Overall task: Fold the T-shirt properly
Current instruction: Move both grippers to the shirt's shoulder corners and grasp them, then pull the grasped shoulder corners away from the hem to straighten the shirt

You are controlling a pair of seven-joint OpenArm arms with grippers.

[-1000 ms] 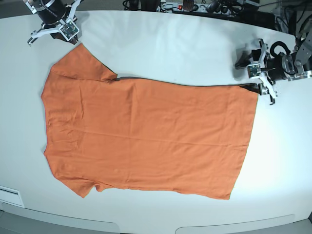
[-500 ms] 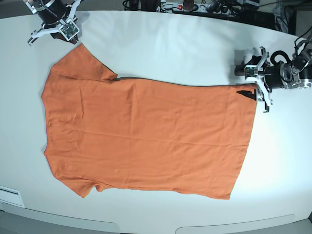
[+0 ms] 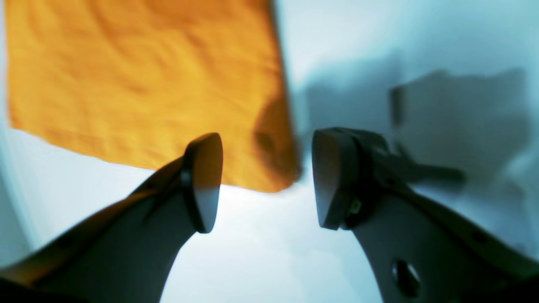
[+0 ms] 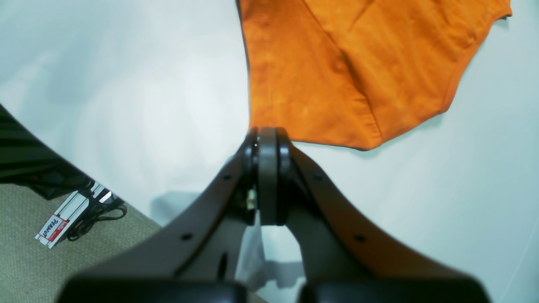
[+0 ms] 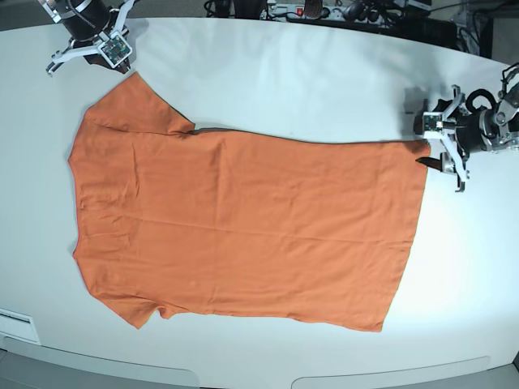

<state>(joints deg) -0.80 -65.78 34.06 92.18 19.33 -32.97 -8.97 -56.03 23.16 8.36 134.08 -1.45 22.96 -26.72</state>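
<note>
The orange T-shirt lies spread flat on the white table, collar end to the left and hem to the right. My left gripper is open just off the hem's far corner; in the left wrist view that corner of the T-shirt sits ahead of the gap of the left gripper, with nothing held. My right gripper is shut and empty beside the far sleeve. In the right wrist view the right gripper has its tips right at the sleeve edge of the T-shirt; I cannot tell whether they touch.
Cables and power strips run along the table's far edge. Past the table edge the right wrist view shows carpet with a labelled strip. Bare white tabletop surrounds the shirt.
The left gripper has drawn back to the right, off the hem's far corner it was over. The shirt and the right arm have not moved.
</note>
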